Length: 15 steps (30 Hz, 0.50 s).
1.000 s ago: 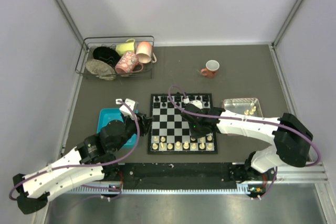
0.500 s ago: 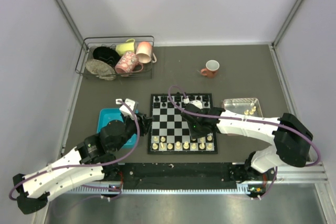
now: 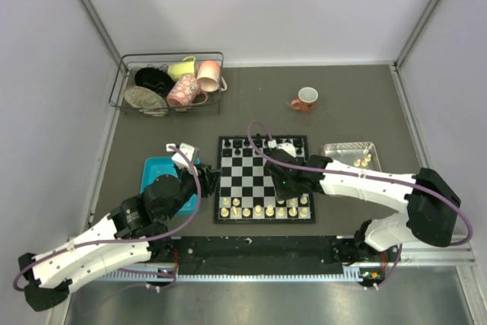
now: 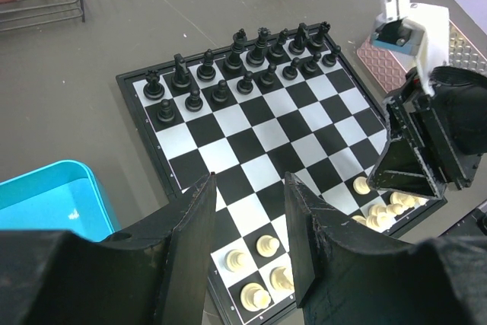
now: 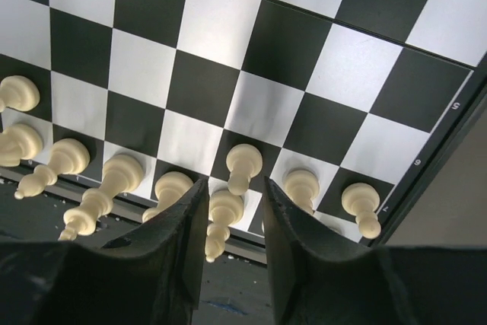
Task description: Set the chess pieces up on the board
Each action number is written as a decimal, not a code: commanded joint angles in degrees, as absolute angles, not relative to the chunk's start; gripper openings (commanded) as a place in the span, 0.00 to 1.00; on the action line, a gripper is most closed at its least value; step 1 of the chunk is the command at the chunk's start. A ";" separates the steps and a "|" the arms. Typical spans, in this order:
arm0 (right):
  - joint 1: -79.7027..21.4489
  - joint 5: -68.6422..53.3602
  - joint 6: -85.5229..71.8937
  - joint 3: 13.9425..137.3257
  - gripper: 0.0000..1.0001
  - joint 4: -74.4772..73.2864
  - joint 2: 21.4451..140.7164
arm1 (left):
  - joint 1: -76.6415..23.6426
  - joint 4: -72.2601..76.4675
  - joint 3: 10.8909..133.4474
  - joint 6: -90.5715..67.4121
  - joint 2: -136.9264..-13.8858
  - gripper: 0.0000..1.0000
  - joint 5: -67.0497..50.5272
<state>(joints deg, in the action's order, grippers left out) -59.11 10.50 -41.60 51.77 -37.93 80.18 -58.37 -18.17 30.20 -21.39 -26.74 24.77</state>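
Observation:
The board (image 3: 259, 173) lies between the arms. Black pieces (image 3: 247, 144) fill its far rows. Cream chess pieces (image 3: 259, 208) stand along its near rows. My right gripper (image 3: 287, 186) hovers low over the near right squares. In the right wrist view it (image 5: 233, 197) is open, with a cream pawn (image 5: 243, 167) standing free between the fingers and a taller cream piece (image 5: 219, 222) behind it. My left gripper (image 3: 207, 180) is at the board's left edge. It is open and empty (image 4: 249, 192) above a few cream pieces (image 4: 266, 246).
A pink tray (image 3: 340, 148) right of the board holds a few cream pieces (image 3: 364, 160). A blue tray (image 3: 154, 168) lies left of the board. A wire rack (image 3: 172, 57) with cups and a red mug (image 3: 305, 99) stand at the back.
My right arm has shifted a little. The left arm has not moved.

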 commanded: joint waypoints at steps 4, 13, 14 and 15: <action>-58.72 15.11 -40.96 56.25 0.41 -42.44 74.62 | -58.10 -16.70 30.23 -21.80 -26.19 0.46 25.31; -32.55 11.60 -38.41 48.35 0.41 -44.21 58.48 | -58.10 -16.79 30.15 -21.97 -25.66 0.47 25.05; -29.74 10.99 -37.28 47.82 0.41 -44.47 57.32 | -58.10 -16.79 30.15 -21.97 -25.58 0.47 25.05; -24.05 10.64 -36.74 47.38 0.41 -44.73 56.09 | -58.10 -16.79 30.15 -21.97 -25.75 0.47 24.96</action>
<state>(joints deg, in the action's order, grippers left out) -36.16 11.53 -39.90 49.67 -42.19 62.17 -58.37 -18.22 30.20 -21.41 -26.22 24.93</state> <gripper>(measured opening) 0.409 0.463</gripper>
